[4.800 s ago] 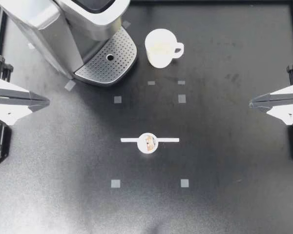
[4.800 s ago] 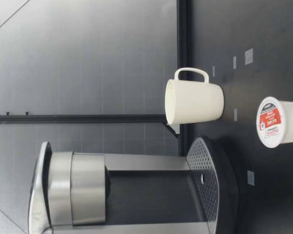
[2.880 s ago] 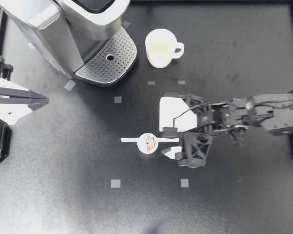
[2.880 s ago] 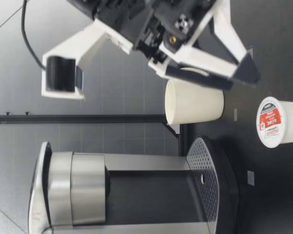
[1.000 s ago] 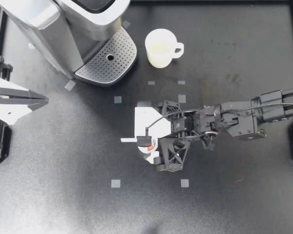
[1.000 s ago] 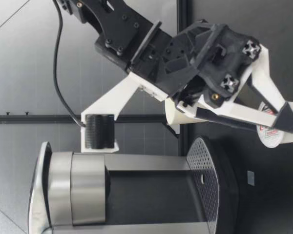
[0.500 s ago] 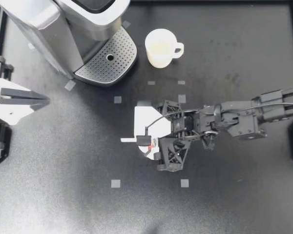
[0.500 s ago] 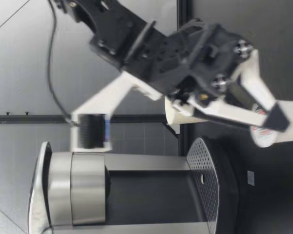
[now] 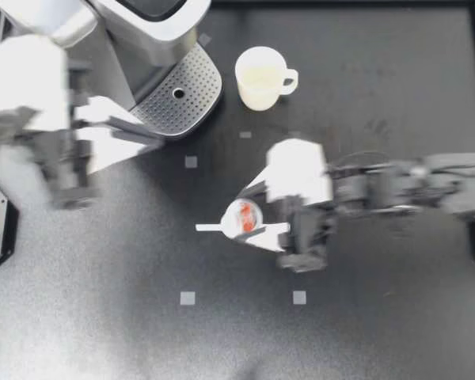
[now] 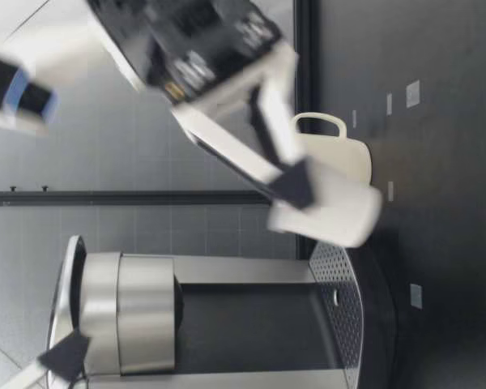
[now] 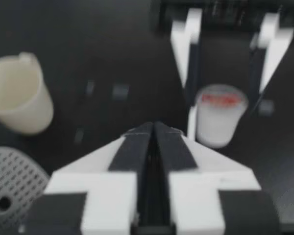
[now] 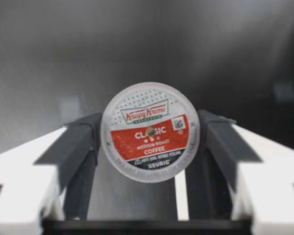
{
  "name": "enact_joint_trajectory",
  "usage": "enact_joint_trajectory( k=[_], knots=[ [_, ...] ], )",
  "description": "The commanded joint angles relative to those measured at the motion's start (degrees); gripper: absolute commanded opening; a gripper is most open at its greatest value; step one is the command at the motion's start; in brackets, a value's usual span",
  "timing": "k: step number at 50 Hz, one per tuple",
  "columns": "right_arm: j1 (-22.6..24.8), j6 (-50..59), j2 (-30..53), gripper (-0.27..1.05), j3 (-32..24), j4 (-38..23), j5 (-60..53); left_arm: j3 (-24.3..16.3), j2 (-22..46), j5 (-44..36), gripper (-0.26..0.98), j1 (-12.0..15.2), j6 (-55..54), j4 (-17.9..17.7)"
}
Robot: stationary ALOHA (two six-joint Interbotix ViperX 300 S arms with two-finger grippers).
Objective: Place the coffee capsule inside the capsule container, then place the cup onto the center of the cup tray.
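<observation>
— Which step is in hand?
— The first, by my reckoning: my right gripper [image 9: 242, 220] is clamped on the coffee capsule [image 9: 244, 217], a pad on either side. The low view shows the capsule clear of the table [image 9: 380, 317].
— And the other side?
— There my left gripper [image 9: 154, 136] has its fingers pressed together on nothing, just beside the cup tray [image 9: 191, 87] of the coffee machine [image 9: 134, 39]. The mug [image 9: 261, 77] stands well apart from both grippers, untouched.
— What next?
— Carry the capsule up over the machine's head and lower it into the capsule container.
— Can you see the container?
— No. The head is cut off at the edge, so I cannot tell whether its lid is open. From above my left gripper is only a smear.
</observation>
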Motion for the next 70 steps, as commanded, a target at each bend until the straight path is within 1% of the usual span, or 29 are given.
enact_joint_trajectory(
  k=[1, 8, 9, 12, 14, 18, 23, 24, 25, 28, 31, 34, 38, 42, 58, 63, 70],
  knots=[
    [0.2, 0.1, -3.2, 0.59, 2.7, 0.1, -8.0, -6.9, 3.5, 9.0, 0.1, 0.2, -0.2, 2.3],
    [0.2, -0.2, -5.2, 0.59, 7.8, 0.0, -17.1, -17.8, 10.8, 27.3, 0.1, -0.4, -1.8, 7.8],
    [0.2, -0.2, -5.4, 0.59, 8.3, 0.1, -18.0, -20.0, 12.3, 30.9, 0.1, -1.1, -2.5, 9.8],
    [0.2, -0.4, -5.9, 0.59, 9.8, 0.1, -20.5, -23.8, 15.5, 37.2, 0.1, -3.0, -4.7, 15.4],
    [0.2, -0.4, -6.2, 0.59, 10.5, 0.0, -21.4, -26.0, 17.5, 41.0, 0.1, -4.7, -6.2, 20.3],
    [0.2, -0.3, -6.9, 0.58, 11.2, 0.0, -21.7, -29.1, 21.3, 48.3, 0.1, -8.7, -9.8, 32.3],
    [0.2, -0.4, -8.0, 0.58, 11.6, 0.0, -21.7, -30.8, 25.7, 56.4, 0.1, -13.5, -13.7, 47.6],
    [0.2, -0.4, -8.2, 0.58, 11.7, 0.0, -21.7, -30.9, 26.8, 58.5, 0.1, -14.8, -14.5, 51.8],
    [0.2, -0.4, -8.4, 0.58, 11.8, 0.0, -21.7, -30.9, 27.6, 59.7, 0.1, -15.6, -15.0, 54.5],
    [0.0, -0.4, -8.8, 0.58, 11.9, 0.0, -21.7, -30.9, 29.7, 62.8, 0.1, -17.6, -16.0, 61.0],
    [-0.3, -0.4, -8.9, 0.58, 12.1, 0.0, -21.6, -30.8, 31.8, 65.0, 0.1, -19.2, -16.6, 65.8],
    [-0.5, -0.4, -8.9, 0.58, 12.6, 0.0, -21.5, -30.6, 33.5, 66.4, 0.1, -20.3, -17.0, 68.7],
    [-0.6, -0.4, -8.7, 0.58, 12.9, 0.0, -21.5, -29.6, 35.2, 66.7, 0.1, -21.2, -17.7, 70.6],
    [-0.6, -0.1, -8.6, 0.58, 13.1, 0.0, -21.5, -27.9, 36.2, 66.8, 0.1, -21.3, -19.2, 72.7],
    [-0.5, 0.1, -9.0, 0.58, 13.8, 0.0, -21.5, -17.4, 35.7, 65.9, 0.1, -21.3, -29.4, 86.0],
    [-0.6, 0.1, -9.0, 0.58, 13.8, 0.0, -21.5, -14.9, 35.0, 64.2, 0.1, -21.2, -30.1, 88.4],
    [-0.5, 0.1, -8.8, 0.58, 13.7, 0.0, -21.5, -12.6, 34.2, 62.3, 0.1, -20.3, -30.2, 90.3]
  ],
)
